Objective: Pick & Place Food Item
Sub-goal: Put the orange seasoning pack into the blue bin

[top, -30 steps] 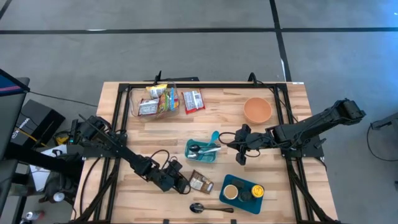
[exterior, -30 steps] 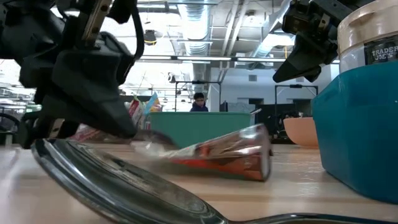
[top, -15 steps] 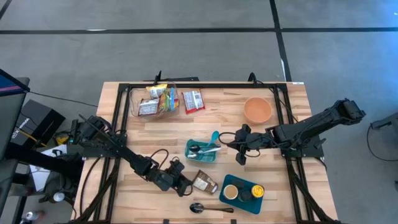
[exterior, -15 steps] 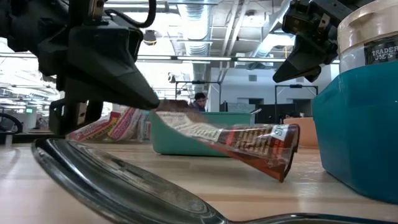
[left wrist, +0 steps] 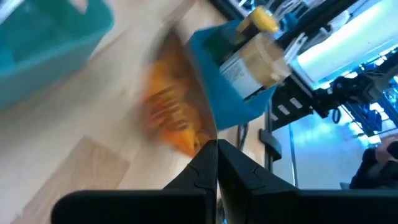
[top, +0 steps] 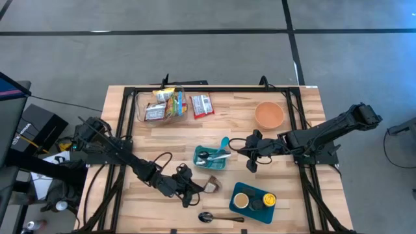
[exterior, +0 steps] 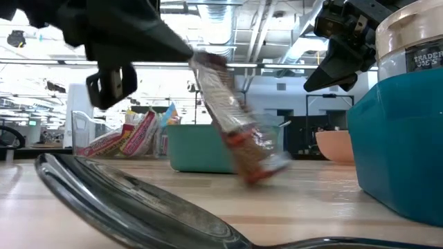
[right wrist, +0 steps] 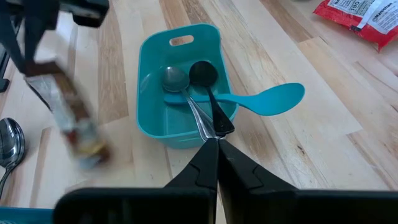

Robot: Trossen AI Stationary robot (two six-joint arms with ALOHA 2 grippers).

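Note:
A brown snack packet (exterior: 232,117) hangs from my left gripper (top: 200,188), which is shut on it near the table's front middle, between the teal bin (top: 211,158) and the teal tray (top: 253,201). In the right wrist view the packet (right wrist: 68,118) shows blurred, beside the bin. My right gripper (right wrist: 211,144) is shut on nothing, hovering over the right end of the bin. My left gripper pinches the packet's upper end (exterior: 202,63) between its two fingers, which come slanting down from the table's left. The packet hangs tilted below them. Whether its lower end (exterior: 257,174) rests on the table I cannot tell.
The teal bin holds spoons (right wrist: 186,87) and a teal spatula (right wrist: 267,98). The teal tray carries jars (top: 242,201). A metal spoon (top: 221,218) lies at the front edge. At the back stand an orange bowl (top: 269,115), a clear box of snacks (top: 162,105) and a red packet (top: 202,105).
My left gripper has risen and rolled at the wrist, staying shut on the packet. The packet, which lay nearly flat on the table, has swung up by its held end and now hangs steeply, its free end lowest.

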